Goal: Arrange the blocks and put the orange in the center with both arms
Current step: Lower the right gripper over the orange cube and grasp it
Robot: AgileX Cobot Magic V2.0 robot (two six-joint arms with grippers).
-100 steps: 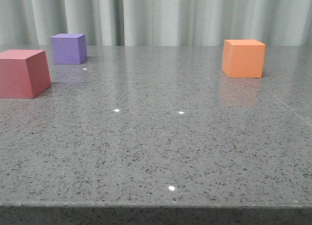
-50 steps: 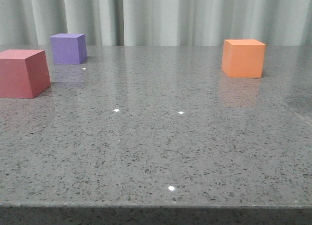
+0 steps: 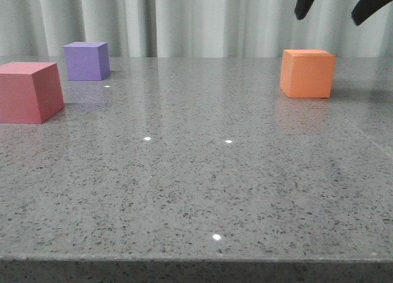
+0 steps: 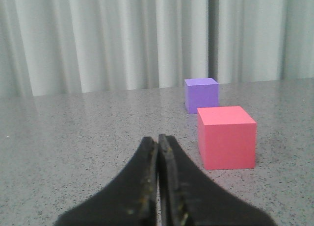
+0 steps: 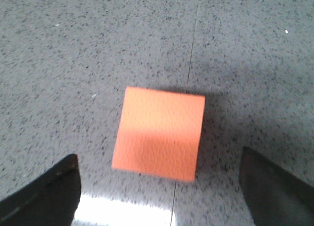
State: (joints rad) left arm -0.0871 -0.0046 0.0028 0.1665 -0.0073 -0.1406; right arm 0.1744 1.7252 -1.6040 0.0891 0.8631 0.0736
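Observation:
The orange cube stands on the grey table at the far right. My right gripper hangs open above it and a little to its right, not touching. In the right wrist view the orange cube lies between and ahead of the two spread fingers. The pink-red cube is at the left edge, the purple cube behind it. My left gripper is shut and empty, low over the table, with the pink-red cube and purple cube ahead to one side. The left gripper does not show in the front view.
The grey speckled table ends at a front edge near the bottom of the front view. Pale curtains hang behind the table. A thin seam runs across the tabletop by the orange cube.
My right gripper has come into the front view from above, over the orange cube. The cubes have not moved.

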